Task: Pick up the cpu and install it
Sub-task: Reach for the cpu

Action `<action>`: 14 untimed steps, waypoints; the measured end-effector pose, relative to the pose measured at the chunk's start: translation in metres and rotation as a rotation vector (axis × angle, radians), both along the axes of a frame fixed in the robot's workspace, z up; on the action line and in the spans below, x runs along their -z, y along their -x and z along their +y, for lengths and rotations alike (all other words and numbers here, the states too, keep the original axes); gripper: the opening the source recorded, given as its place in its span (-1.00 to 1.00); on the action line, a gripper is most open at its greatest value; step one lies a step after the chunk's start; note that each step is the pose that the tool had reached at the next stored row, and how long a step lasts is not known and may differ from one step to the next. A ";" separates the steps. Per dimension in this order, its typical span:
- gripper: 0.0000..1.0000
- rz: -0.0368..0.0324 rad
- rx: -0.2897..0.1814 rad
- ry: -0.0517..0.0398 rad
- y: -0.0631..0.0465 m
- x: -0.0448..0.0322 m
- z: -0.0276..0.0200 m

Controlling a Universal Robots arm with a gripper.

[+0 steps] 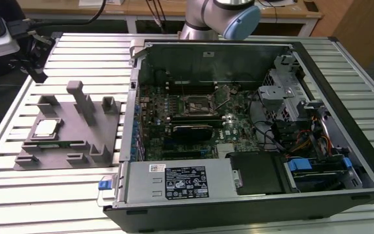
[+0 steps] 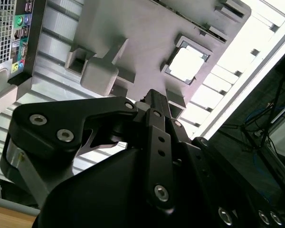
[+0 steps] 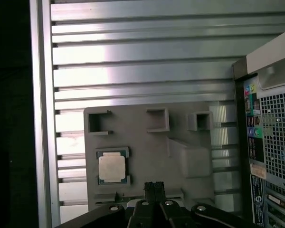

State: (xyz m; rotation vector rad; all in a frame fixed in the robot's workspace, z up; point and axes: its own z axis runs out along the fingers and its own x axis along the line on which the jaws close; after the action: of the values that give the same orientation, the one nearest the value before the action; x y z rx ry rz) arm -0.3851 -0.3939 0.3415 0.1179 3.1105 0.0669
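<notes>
The cpu (image 1: 46,127) is a small silver square lying flat in a recess of the grey fixture plate (image 1: 70,156), at the exterior view's left beside the open computer case. Both wrist views look down on the cpu (image 2: 187,64) (image 3: 112,167) from well above. My gripper (image 3: 154,186) (image 2: 152,95) hangs high over the fixture, offset to one side of the chip and apart from it. Its two fingers are pressed together with nothing between them. The dark metal-framed socket (image 1: 200,104) sits on the motherboard inside the case.
The grey fixture carries several upright posts (image 1: 83,100) and a thin green memory stick (image 1: 50,145). The open case (image 1: 343,97) holds cables, drive bays and a power supply (image 1: 177,180). My dark gripper hangs above the table's far corner on the exterior view's left.
</notes>
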 end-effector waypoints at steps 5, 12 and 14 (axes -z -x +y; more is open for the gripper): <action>-0.79 -0.0001 0.000 -0.0001 0.004 0.0069 0.0004; -0.79 -0.0002 0.000 -0.0001 0.008 0.0158 0.0021; -0.79 0.0001 0.000 0.0000 0.010 0.0181 0.0024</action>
State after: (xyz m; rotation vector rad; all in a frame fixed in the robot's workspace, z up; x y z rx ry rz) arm -0.3955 -0.3915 0.3233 0.1179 3.1105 0.0668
